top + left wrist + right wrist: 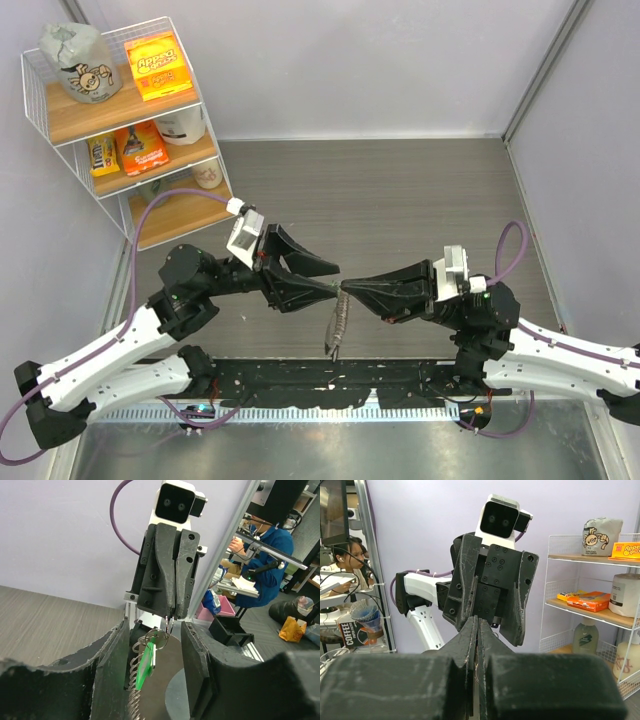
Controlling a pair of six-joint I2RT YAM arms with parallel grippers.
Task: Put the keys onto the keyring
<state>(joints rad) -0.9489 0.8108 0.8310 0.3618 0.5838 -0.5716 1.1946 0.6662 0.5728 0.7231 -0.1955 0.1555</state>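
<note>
Right gripper [347, 288] is pinched tight on the top end of the thin silvery chain-like keyring [338, 322], and the rest of it dangles off the tips over the grey wood-grain table [400, 190]. Left gripper [336, 281] is spread wide, nose to nose with the right one, with a finger on either side of the pinch. The tiny metal key with the bright green head [145, 665] hangs just below that pinch, beside the chain and between the open fingers.

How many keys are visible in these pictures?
1: the green-headed key hangs at the upper end of the keyring. Other keys may be hidden behind it.
</note>
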